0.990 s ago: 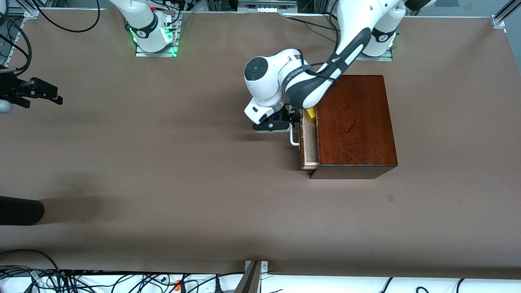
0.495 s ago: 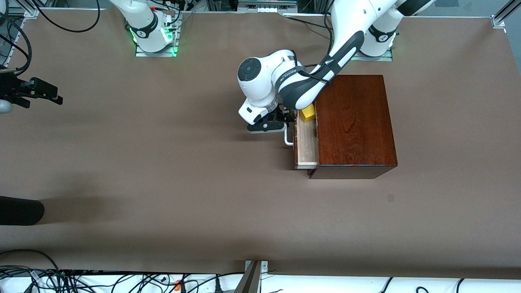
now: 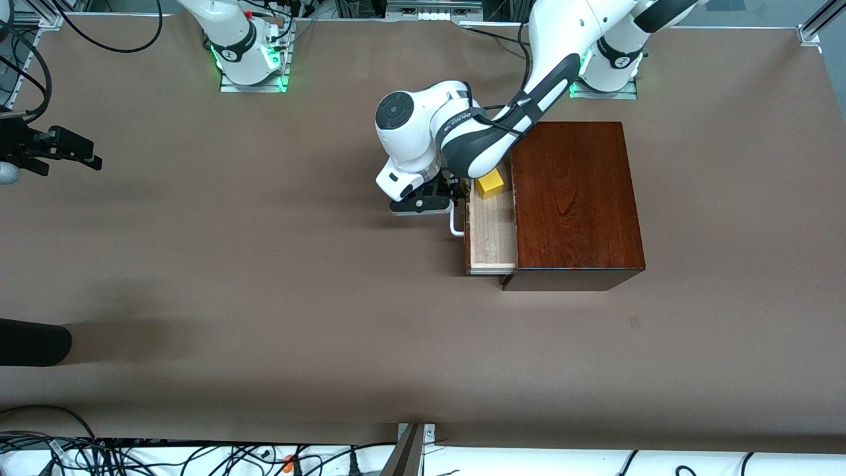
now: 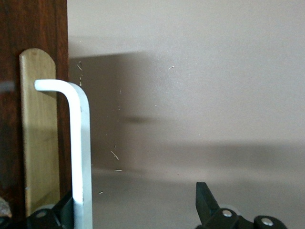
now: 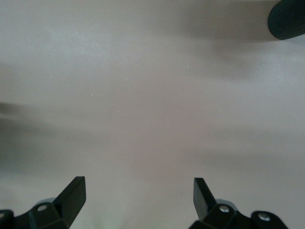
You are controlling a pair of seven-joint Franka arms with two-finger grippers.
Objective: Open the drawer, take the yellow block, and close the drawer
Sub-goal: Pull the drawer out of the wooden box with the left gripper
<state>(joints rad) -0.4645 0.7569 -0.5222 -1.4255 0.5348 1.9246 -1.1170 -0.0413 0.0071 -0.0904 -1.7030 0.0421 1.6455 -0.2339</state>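
We are hooking our left gripper, fingers spread, around the white bar handle of the pale-wood drawer at frame centre; the small yellow cube is sitting inside, while our right gripper is waiting unclenched at the left edge.

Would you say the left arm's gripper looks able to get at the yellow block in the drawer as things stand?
Probably yes, once it lets go of the handle. The drawer is partly out and the yellow block lies uncovered inside, near the left gripper, though the box overhang sits close beside it.
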